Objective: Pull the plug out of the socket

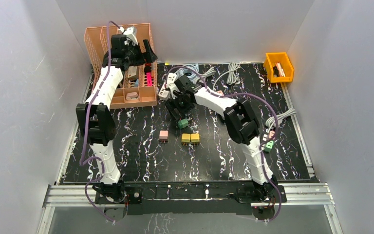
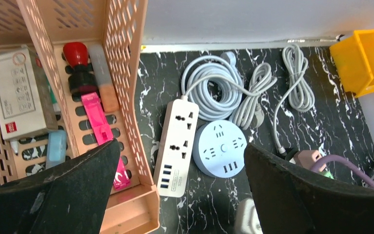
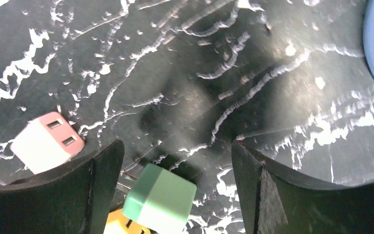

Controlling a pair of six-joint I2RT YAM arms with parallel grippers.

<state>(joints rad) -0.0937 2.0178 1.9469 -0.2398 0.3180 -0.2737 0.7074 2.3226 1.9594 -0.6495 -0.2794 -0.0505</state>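
A green plug [image 3: 160, 197] lies loose on the black mat, prongs pointing left, near a yellow plug [image 3: 121, 225]. My right gripper [image 3: 175, 146] is open just above it, a jaw on each side, touching nothing. In the top view the green plug [image 1: 182, 123] sits right below this gripper [image 1: 177, 111]. A white power strip [image 2: 177, 146] and a round blue socket [image 2: 221, 147] lie side by side with nothing plugged in. My left gripper [image 2: 181, 146] is open and empty, high above them beside the orange basket [image 1: 97, 46].
A pink plug [image 1: 163, 135] and two yellow plugs [image 1: 190, 138] lie mid-mat. Coiled white cables [image 2: 214, 87] lie behind the sockets. A yellow bin [image 1: 279, 66] stands back right. More plugs [image 1: 270, 141] and a cable sit at the right edge.
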